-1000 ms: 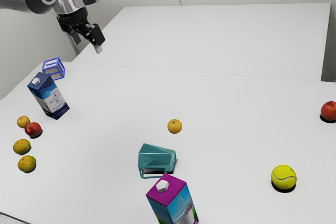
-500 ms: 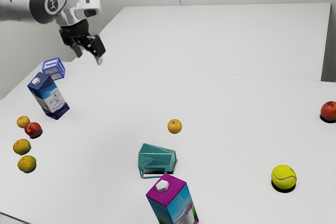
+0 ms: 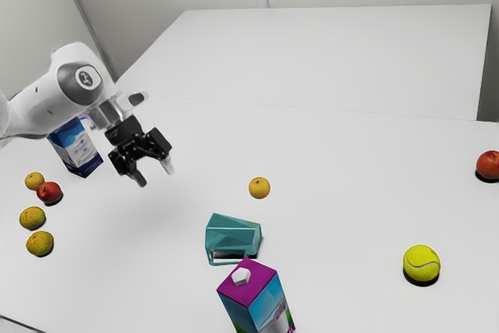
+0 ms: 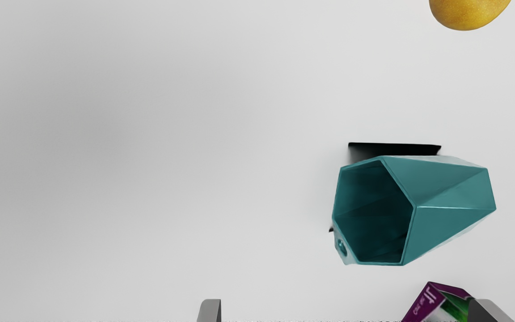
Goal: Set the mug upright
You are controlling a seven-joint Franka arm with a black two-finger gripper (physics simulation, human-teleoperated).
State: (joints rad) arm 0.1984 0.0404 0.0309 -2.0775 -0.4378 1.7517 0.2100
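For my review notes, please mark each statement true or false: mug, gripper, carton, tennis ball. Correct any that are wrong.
1. The teal mug lies on its side. True.
2. The gripper is shut on the mug. False: it is open and well apart from the mug.
3. The carton with the purple top stands upright. True.
4. The mug's mouth faces the exterior view's right. False: it faces the exterior view's left.
5. The tennis ball lies farther toward the exterior view's right than the mug. True.
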